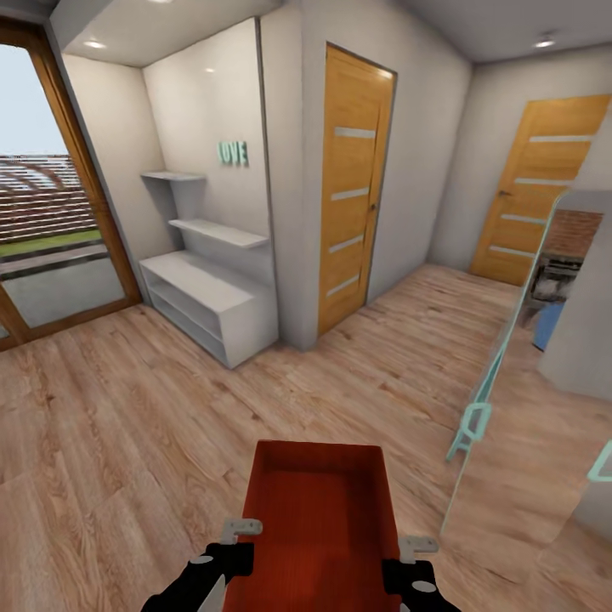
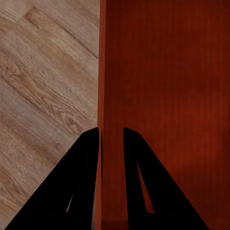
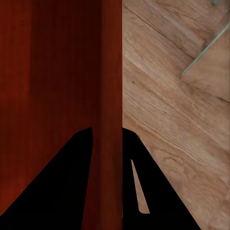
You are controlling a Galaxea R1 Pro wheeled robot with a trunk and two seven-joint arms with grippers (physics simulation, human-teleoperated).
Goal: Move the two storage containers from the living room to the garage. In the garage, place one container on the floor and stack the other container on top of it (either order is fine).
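Wall lettering [image 1: 232, 152] is read as "LOVE". One storage container [image 1: 321, 518] is held above wood plank floor [image 1: 127, 425], its side walls clamped by left fingers [image 2: 86, 172] and right fingers [image 3: 139, 182]; two wooden doors [image 1: 353, 183] are seen ahead.

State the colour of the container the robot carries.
Orange-red, clearest in the head view: the storage container is held between the left gripper and right gripper.

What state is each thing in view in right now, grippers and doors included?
Storage container: open-topped, empty, carried above the wood floor.
Left gripper: shut on the container's left wall, one finger each side.
Right gripper: shut on the container's right wall, one finger each side.
Near wooden door: closed.
Far wooden door: closed.
White shelf unit: shelves bare.
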